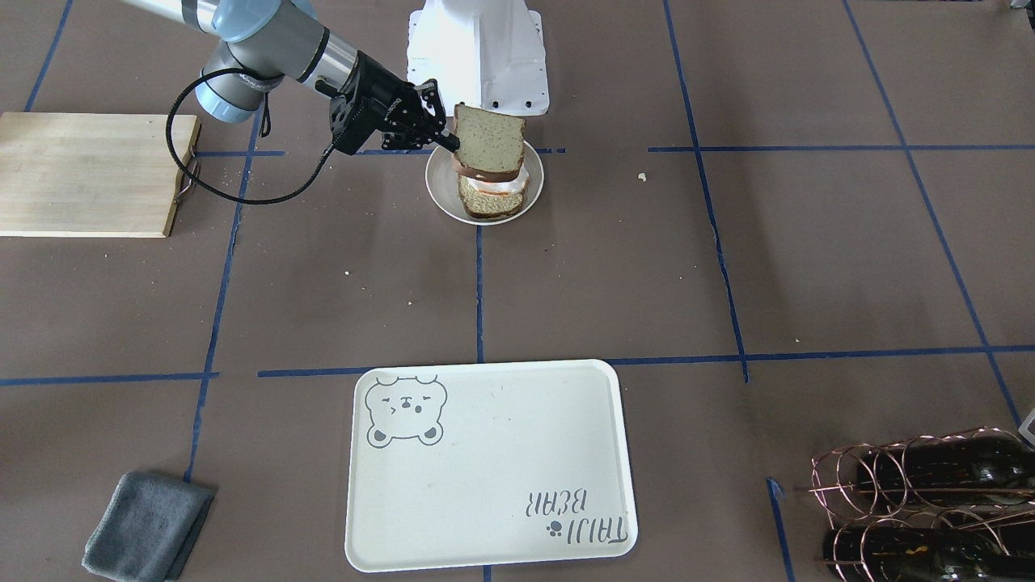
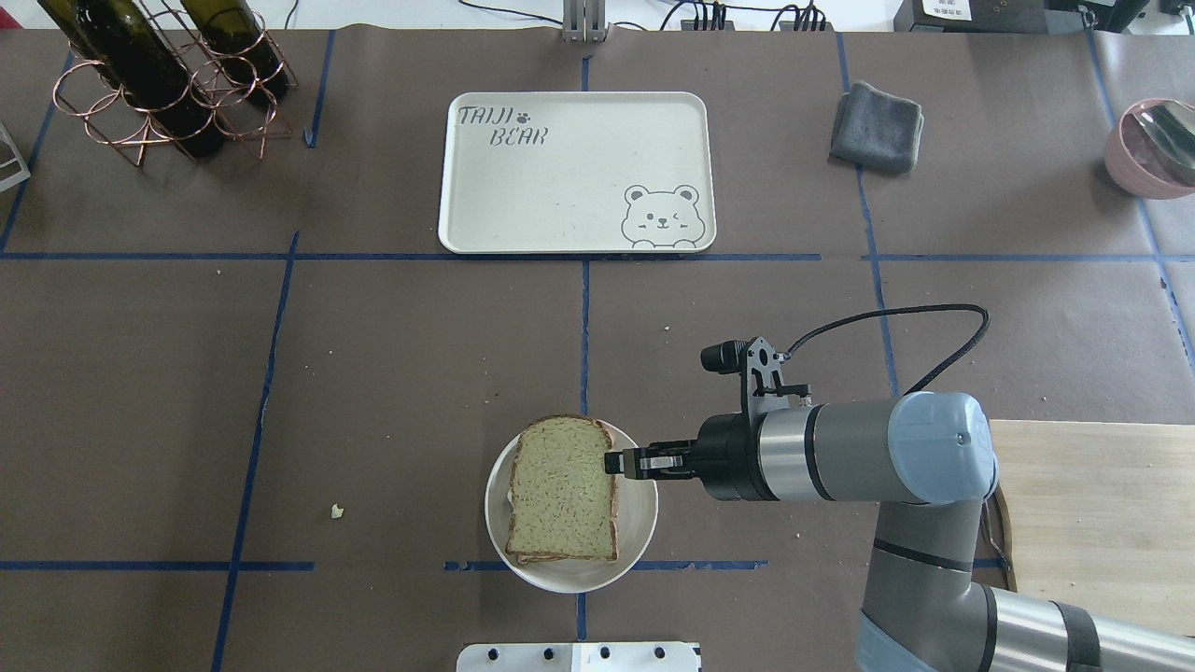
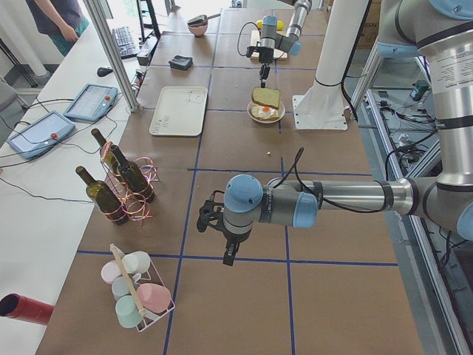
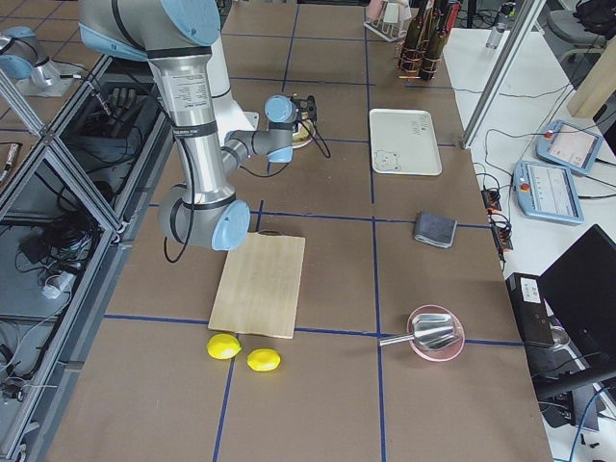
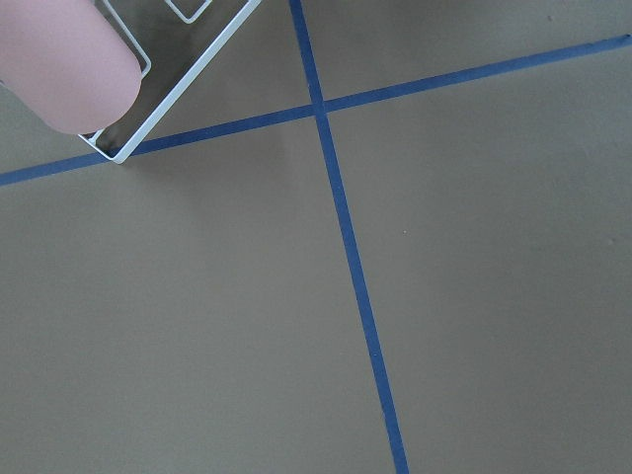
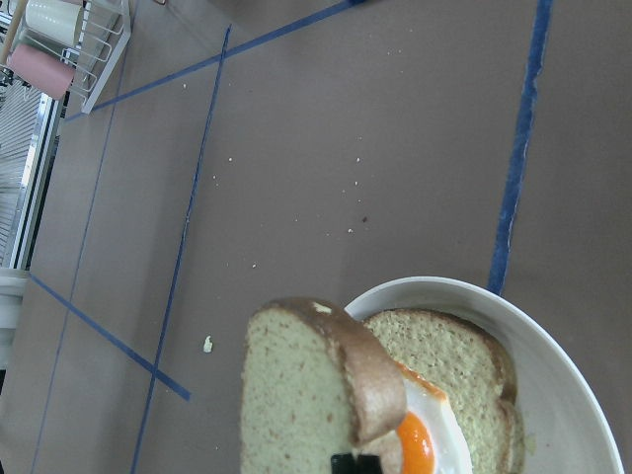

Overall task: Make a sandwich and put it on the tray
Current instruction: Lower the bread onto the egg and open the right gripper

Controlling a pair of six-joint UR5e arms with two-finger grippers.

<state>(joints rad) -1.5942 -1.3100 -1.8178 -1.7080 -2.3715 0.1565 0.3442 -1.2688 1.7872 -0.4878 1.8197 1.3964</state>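
Note:
My right gripper (image 1: 443,139) is shut on the edge of the top bread slice (image 1: 487,144) and holds it just above the round white plate (image 1: 441,190). On the plate lie the bottom slice (image 1: 489,204) and the fried egg (image 1: 497,184). From overhead the held slice (image 2: 563,485) covers both, and the gripper (image 2: 613,463) is at its right edge. The right wrist view shows the held slice (image 6: 296,395), the orange yolk (image 6: 417,441) and the plate rim (image 6: 553,375). The cream bear tray (image 1: 485,469) stands apart. My left gripper (image 3: 230,259) hangs far off; I cannot tell its state.
A wooden cutting board (image 2: 1092,513) lies beside the right arm. A grey cloth (image 2: 878,126) and a pink bowl (image 2: 1153,145) are at the far right. A copper rack with bottles (image 2: 159,84) is at the far left. A white wire cup rack (image 5: 148,118) is below the left wrist.

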